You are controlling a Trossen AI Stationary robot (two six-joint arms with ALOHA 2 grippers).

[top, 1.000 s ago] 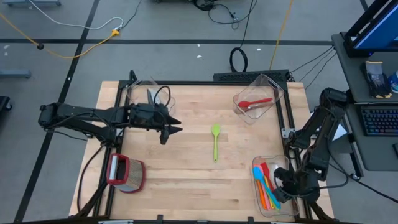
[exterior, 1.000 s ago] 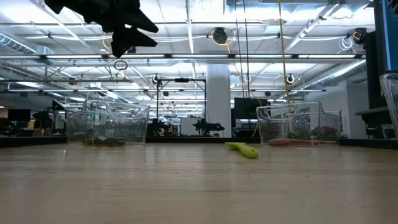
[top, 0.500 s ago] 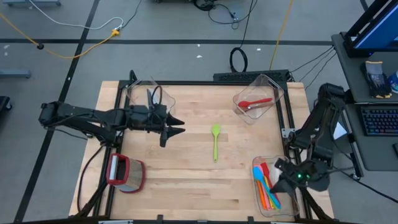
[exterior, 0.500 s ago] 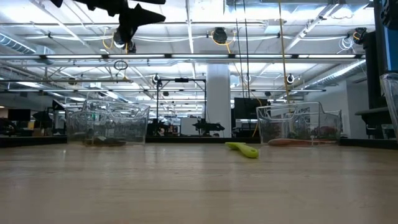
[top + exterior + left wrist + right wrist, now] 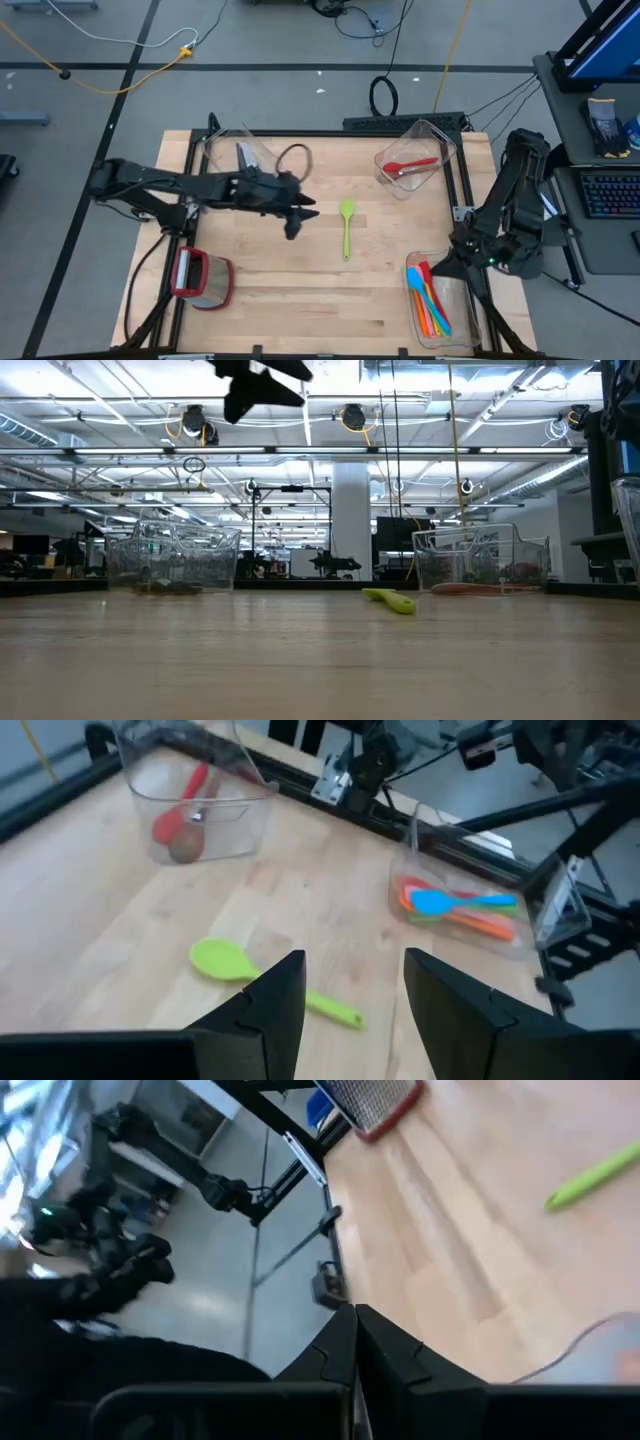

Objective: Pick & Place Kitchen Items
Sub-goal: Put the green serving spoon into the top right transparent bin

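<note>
Pale wooden tabletop (image 5: 290,290) framed in black rails, grey floor with cables around it, bright ceiling lights and shelving behind in the low view. Near the middle: slim lime-green plastic spoon (image 5: 346,228), flat on the wood, bowl toward the far edge, handle toward the near edge; also visible beyond the fingers in the left wrist view (image 5: 262,975). Just left of that spoon, raised above the board: left gripper (image 5: 303,211), dark fingers (image 5: 275,997) spread with a clear gap, holding nothing. Far left corner: clear plastic bin (image 5: 232,150) with dark-handled knives, details hard to make out. Far right corner: second clear plastic bin (image 5: 432,140), tilted, with a red spoon (image 5: 410,165) inside. Near right corner: third clear plastic bin (image 5: 455,320) holding a bundle of orange, blue and red utensils (image 5: 428,298). Near left: red-rimmed grey mesh container (image 5: 203,278) lying on its side. At the right edge, just above and beside the near right bin: right gripper (image 5: 446,268), fingers (image 5: 340,1350) pressed together with nothing between them.
</note>
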